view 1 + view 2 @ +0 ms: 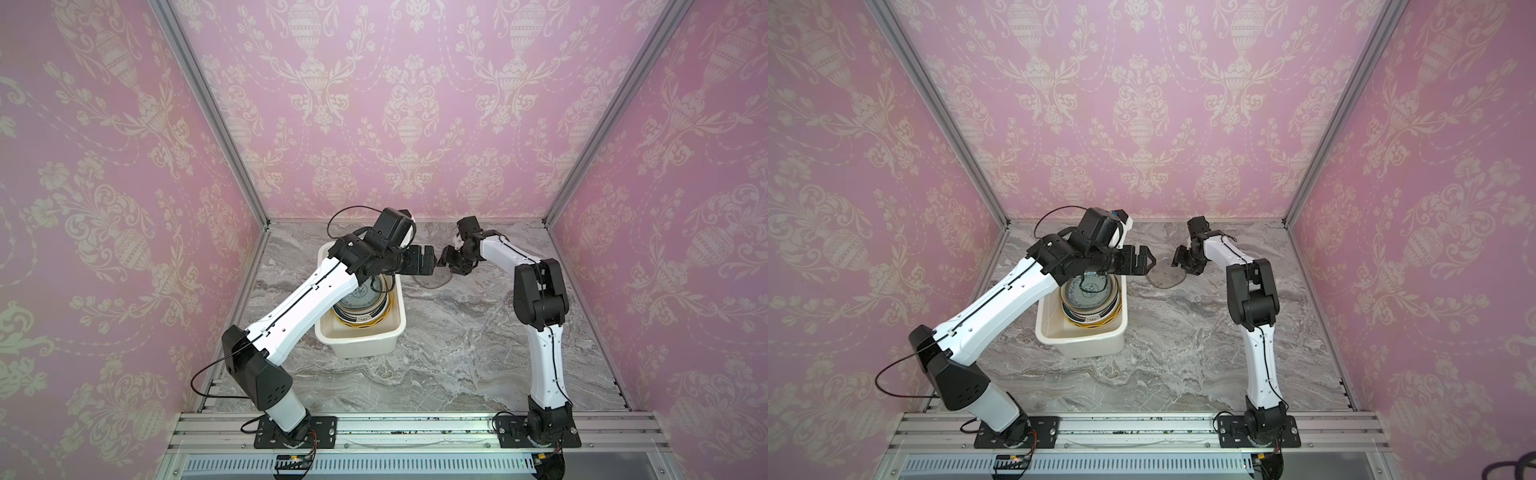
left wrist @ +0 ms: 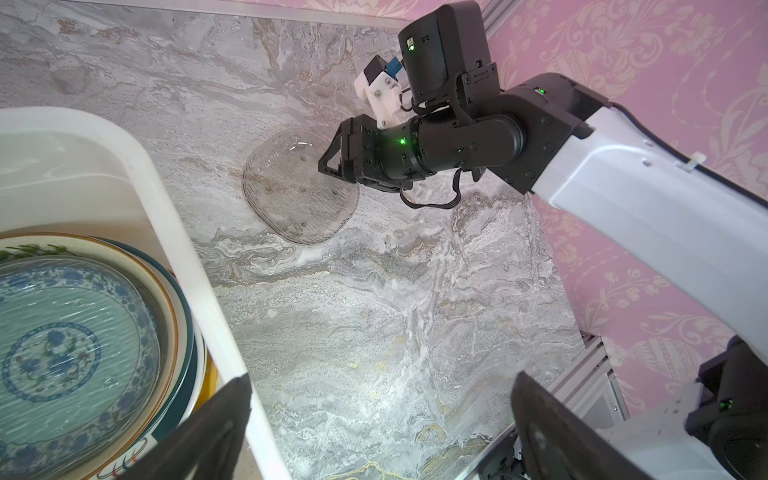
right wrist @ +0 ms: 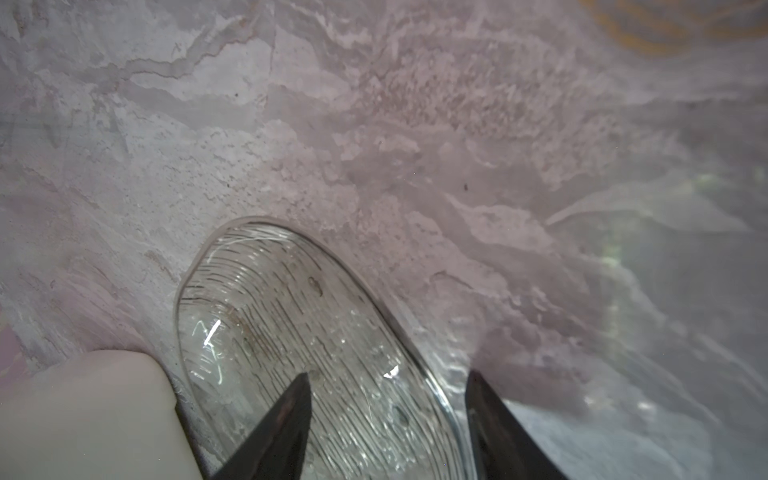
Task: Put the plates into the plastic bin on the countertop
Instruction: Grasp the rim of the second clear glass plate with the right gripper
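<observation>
One clear glass plate [image 1: 1167, 277] is outside the plastic bin [image 1: 360, 345]. It lies on the countertop [image 1: 457, 353] just right of the bin's far end, near the middle of the frame in both top views. The left wrist view shows fine ribbing and a few small dark spots on the glass.

Bin: left of centre in both top views, long axis running away from the arm bases. A stack of plates [image 1: 362, 308] sits inside, toward the far half. The uppermost pattern visible is a blue-patterned plate [image 2: 75, 345] on a pale turquoise ground. Under it is a cream plate [image 2: 137, 257] with a brown rim line and green sprigs, then a dark teal rim, then a yellow edge lowest.

Left gripper [image 1: 1149, 262]: reaches across the bin's far end and past its right rim, with its tips above the glass plate's upper-left edge. The jaws are spread wide with nothing between them. Both fingers [image 2: 220, 432] stand far apart in the left wrist view, with bare countertop in the gap.

Right gripper [image 1: 445, 261]: low at the glass plate's upper-right edge, facing the left gripper at close range but apart from it. In the right wrist view its jaws are parted. One finger is over the plate's inside, the other outside the rim, and the rim runs between them. Contact with the glass: cannot tell. Plate flat or tipped: cannot tell.
</observation>
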### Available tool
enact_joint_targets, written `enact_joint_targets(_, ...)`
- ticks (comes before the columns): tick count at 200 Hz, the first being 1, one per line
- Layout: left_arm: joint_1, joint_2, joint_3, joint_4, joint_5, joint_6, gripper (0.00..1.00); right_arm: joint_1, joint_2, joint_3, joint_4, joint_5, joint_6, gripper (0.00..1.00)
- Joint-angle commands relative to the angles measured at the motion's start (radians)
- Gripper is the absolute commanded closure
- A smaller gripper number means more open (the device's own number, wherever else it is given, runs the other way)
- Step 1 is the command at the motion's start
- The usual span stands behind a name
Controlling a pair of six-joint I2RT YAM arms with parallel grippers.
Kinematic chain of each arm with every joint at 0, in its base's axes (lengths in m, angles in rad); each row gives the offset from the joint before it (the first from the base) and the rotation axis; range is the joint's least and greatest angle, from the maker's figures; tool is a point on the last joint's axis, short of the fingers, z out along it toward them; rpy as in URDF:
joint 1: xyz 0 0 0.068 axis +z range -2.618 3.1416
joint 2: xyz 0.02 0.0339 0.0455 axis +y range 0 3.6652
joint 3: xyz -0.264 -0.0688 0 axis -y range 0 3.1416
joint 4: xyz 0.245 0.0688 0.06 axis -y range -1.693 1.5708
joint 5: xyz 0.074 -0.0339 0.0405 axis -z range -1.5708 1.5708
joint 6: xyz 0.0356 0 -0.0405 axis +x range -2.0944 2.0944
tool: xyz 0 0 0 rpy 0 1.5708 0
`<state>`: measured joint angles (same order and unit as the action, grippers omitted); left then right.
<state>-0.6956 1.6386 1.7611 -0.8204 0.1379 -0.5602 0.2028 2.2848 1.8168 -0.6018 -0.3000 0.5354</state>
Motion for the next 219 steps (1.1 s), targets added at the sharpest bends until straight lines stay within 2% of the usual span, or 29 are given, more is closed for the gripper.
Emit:
enact_joint_targets(1, 0.01, 0.018, 0.039, -0.025, 0.02, 0.034, 0.01, -0.006, 0.012, -0.006, 0.019, -0.027, -0.036, 0.47)
enact_joint_targets(24, 0.01, 0.032, 0.059, -0.037, 0.023, 0.031, 0.01, -0.008, 0.003, -0.046, 0.044, -0.037, -0.043, 0.54)
enact_joint_targets(72, 0.01, 0.041, 0.095, -0.055, 0.016, 0.015, 0.01, -0.008, -0.021, -0.133, 0.091, -0.048, -0.038, 0.78)
enact_joint_targets(121, 0.01, 0.013, 0.096, -0.084, -0.014, 0.007, 0.01, -0.008, -0.09, -0.2, 0.104, -0.041, -0.036, 0.95)
enact_joint_targets(160, 0.01, -0.05, 0.074, -0.081, -0.078, -0.003, 0.01, -0.008, -0.239, -0.288, 0.079, -0.012, 0.016, 1.0)
enact_joint_targets(219, 0.009, -0.328, -0.136, -0.019, -0.221, 0.014, 0.01, -0.003, -0.568, -0.374, -0.032, 0.028, 0.114, 1.0)
